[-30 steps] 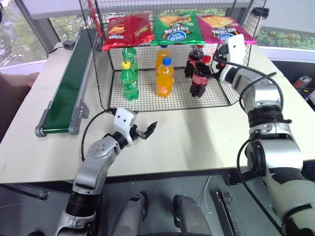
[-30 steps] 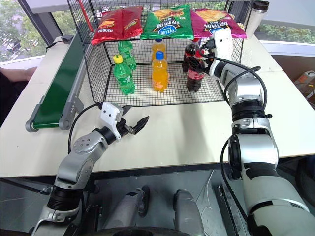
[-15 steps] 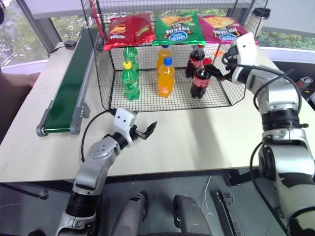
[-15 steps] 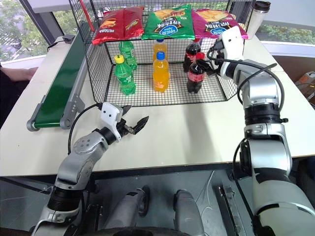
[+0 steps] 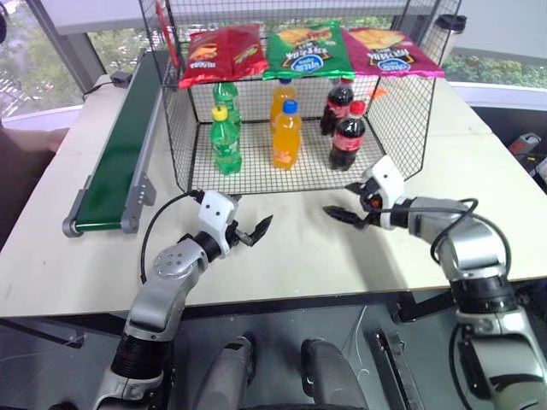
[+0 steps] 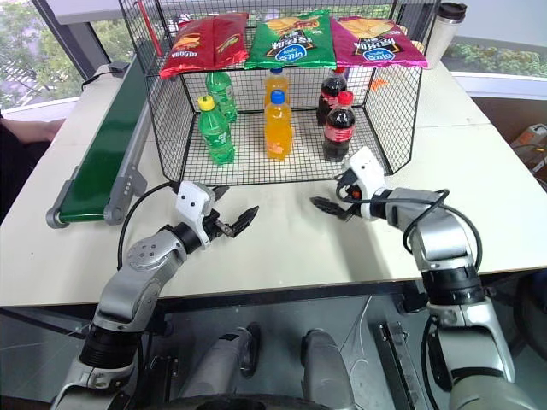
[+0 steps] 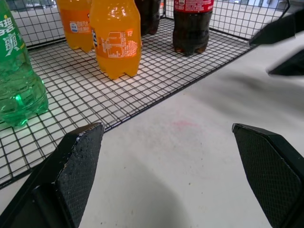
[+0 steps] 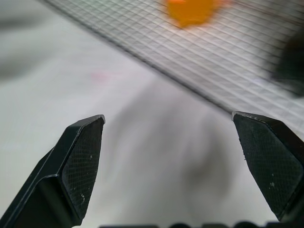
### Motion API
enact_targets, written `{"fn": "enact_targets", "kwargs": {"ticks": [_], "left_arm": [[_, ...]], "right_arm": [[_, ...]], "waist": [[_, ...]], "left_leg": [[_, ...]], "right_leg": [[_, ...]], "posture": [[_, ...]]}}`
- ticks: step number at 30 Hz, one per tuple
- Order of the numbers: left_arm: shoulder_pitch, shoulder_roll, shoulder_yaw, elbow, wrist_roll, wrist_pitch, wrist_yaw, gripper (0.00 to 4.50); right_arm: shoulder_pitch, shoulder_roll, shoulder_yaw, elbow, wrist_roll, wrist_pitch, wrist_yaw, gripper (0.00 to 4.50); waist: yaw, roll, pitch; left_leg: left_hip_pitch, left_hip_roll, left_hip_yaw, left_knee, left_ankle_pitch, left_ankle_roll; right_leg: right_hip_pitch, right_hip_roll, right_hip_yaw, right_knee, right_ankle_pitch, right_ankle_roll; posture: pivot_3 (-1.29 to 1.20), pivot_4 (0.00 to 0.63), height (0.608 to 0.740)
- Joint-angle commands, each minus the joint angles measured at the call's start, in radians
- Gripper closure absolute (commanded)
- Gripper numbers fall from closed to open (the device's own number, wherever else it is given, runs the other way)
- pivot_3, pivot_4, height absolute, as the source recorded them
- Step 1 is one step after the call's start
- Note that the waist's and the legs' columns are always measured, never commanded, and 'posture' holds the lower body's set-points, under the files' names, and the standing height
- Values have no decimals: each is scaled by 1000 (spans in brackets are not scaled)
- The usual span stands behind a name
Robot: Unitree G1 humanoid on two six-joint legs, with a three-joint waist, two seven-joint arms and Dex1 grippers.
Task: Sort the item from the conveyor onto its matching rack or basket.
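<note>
The item, a cola bottle (image 5: 347, 137) with a red cap, stands upright on the floor of the black wire basket (image 5: 256, 173), in front of a second cola bottle (image 5: 339, 101). It shows in the left wrist view too, the cola bottle (image 7: 191, 23) standing beyond the orange ones. My right gripper (image 5: 345, 202) hovers open over the table just outside the basket's front edge, holding nothing. My left gripper (image 5: 249, 222) is open over the table to its left, also holding nothing. The dark-green conveyor (image 5: 115, 145) runs along the table's left side.
Green soda bottles (image 5: 225, 141) and orange soda bottles (image 5: 286, 135) share the basket. Chip bags (image 5: 308, 47) lie on the slanted wire shelf above it. A steel cup (image 5: 449, 26) stands at the back right. Bare white table (image 5: 299, 256) lies in front of both grippers.
My right gripper has drawn back out of the basket and dropped to the table in front of it, leaving the cola bottle standing inside. The left arm has stayed put.
</note>
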Motion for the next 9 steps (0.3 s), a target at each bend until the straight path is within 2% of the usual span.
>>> {"fn": "enact_targets", "kwargs": {"ticks": [1,9], "left_arm": [[-1,7,12,-32,-8,-14,-7,0],[11,11,25,-34,-24,-12,-17,0]], "right_arm": [[30,19,-39,-102,79,26,8,54],[39,47,-41,-125,127,54,-36,54]], "waist": [[1,0,0],[1,0,0]], "left_leg": [[0,0,0,1,-1,-1],[0,0,-1,4,-2,-2]], "right_leg": [[0,0,0,0,0,0],[1,-1,0,1,0,0]], "posture": [[0,150,738],[0,150,738]]}}
